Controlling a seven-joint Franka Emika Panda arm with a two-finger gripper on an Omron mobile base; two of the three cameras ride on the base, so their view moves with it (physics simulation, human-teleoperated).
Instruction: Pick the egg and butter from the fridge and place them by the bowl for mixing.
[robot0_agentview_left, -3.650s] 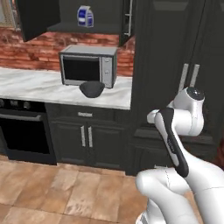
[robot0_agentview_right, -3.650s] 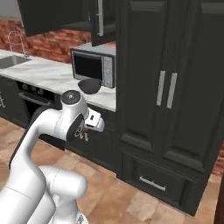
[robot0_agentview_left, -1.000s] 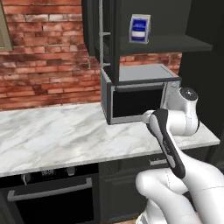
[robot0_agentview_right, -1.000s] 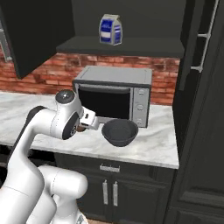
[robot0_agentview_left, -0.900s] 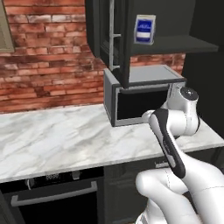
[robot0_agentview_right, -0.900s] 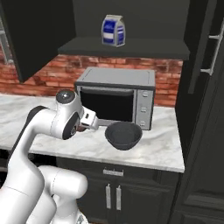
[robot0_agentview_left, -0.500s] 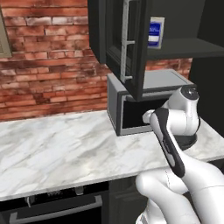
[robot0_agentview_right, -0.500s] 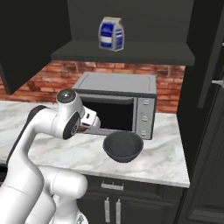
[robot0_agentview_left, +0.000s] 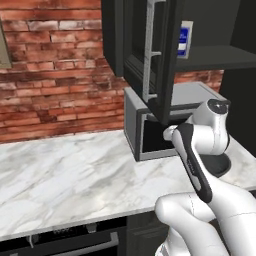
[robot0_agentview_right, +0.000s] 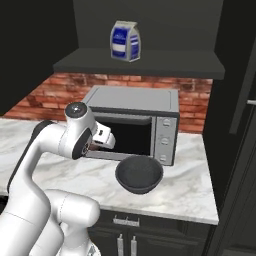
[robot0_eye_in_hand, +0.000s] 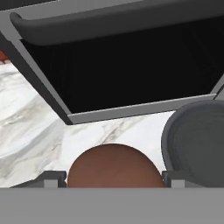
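Egg (robot0_eye_in_hand: 114, 166) held between wide-set fingers of gripper (robot0_agentview_right: 102, 139), carried above counter (robot0_agentview_right: 180, 192). Next: lowered and released beside bowl (robot0_agentview_right: 139, 174); butter not yet fetched.

Even, soft rendered light on my counter (robot0_agentview_left: 75, 175), no glare anywhere. The oven (robot0_agentview_right: 135, 125) mouth is pure black, and the upper cabinet (robot0_agentview_right: 145, 30) is dim. Everything's sharp, edges straight, with no visible shadow under the bowl (robot0_agentview_right: 139, 175).

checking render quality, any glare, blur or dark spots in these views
No glare or blur. Hand view: the oven cavity is pure black, and the egg sits big and cropped at the bottom. Right base view: the bowl casts no visible shadow. Left base view: dark cabinet door blocks the oven.
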